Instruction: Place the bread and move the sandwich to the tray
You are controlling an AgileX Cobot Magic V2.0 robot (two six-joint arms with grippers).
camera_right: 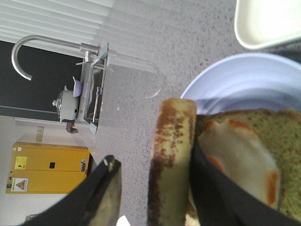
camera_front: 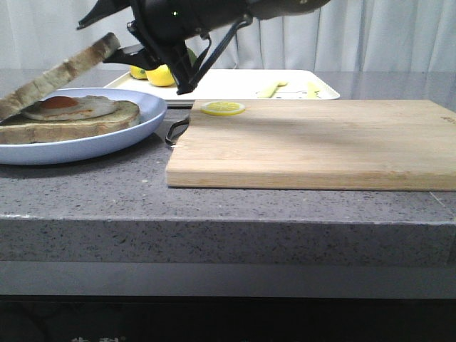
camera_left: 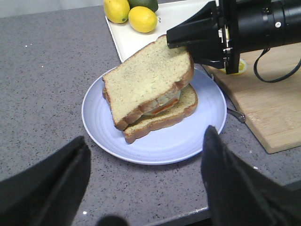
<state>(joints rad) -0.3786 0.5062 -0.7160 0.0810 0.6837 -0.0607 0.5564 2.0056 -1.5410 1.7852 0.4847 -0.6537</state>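
The bread (camera_front: 64, 71) leans tilted over the sandwich's egg slice (camera_front: 71, 108) on the pale blue plate (camera_front: 107, 139). It touches down at its left end and is raised at its right end. My right gripper (camera_front: 107, 39) is open around the raised end. One finger is under the bread (camera_right: 171, 160) above the egg (camera_right: 235, 155), and the other stands clear of it. My left gripper (camera_left: 145, 136) is open and empty over the counter just before the plate (camera_left: 188, 141). The white tray (camera_front: 235, 84) lies behind the plate.
A wooden cutting board (camera_front: 313, 142) lies right of the plate, with a lemon slice (camera_front: 222, 108) at its far left corner. Lemons (camera_left: 141, 19) and an avocado (camera_left: 146, 4) sit at the tray's left end. A dark utensil (camera_front: 174, 132) lies between plate and board.
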